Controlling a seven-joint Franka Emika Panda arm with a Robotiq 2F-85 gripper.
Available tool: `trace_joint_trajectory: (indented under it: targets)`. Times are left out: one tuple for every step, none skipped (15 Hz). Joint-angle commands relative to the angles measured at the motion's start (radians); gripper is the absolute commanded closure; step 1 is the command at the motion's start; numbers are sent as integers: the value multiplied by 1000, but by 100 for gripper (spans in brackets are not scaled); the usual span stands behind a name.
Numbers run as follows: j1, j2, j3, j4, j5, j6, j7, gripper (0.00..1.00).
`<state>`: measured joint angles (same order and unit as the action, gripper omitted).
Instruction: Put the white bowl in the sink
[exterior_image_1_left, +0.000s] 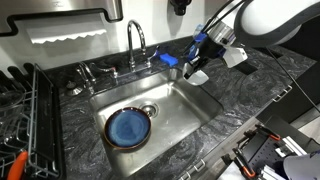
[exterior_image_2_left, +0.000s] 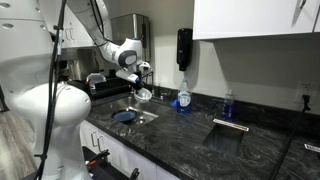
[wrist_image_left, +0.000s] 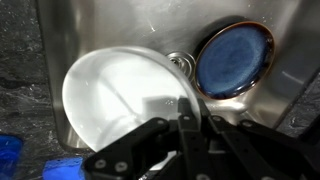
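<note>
Above the sink, all three views show the tool pinching the white bowl.

Arm upper right: glossy white rounded shells, dark joints. Gripper is black linkage. Blue bit at wrist, maybe a mount.

Near rim of white bowl — hidden behind fingers.

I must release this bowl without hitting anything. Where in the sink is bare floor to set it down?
Bare steel lies in the sink between the drain and the wall under the gripper, which holds the white bowl. The blue plate crowds the opposite end, beside the drain.
</note>
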<state>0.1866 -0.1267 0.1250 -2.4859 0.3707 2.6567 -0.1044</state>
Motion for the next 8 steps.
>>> trace_joint_trajectory:
  targets:
    - [4,-1,-2,1,-5,-3,6,91]
    - [3,-1,-2,0,-5,-3,6,91]
    - [3,-1,-3,0,-5,-3,6,91]
    - [3,-1,-3,-1,-5,-3,6,91]
    - [3,-1,-3,-1,-5,-3,6,91]
    - [17,16,-10,10,52,-7,-40,98]
    - [47,39,-21,28,163,-24,-129,98]
    - [95,58,-50,49,255,-35,-194,98]
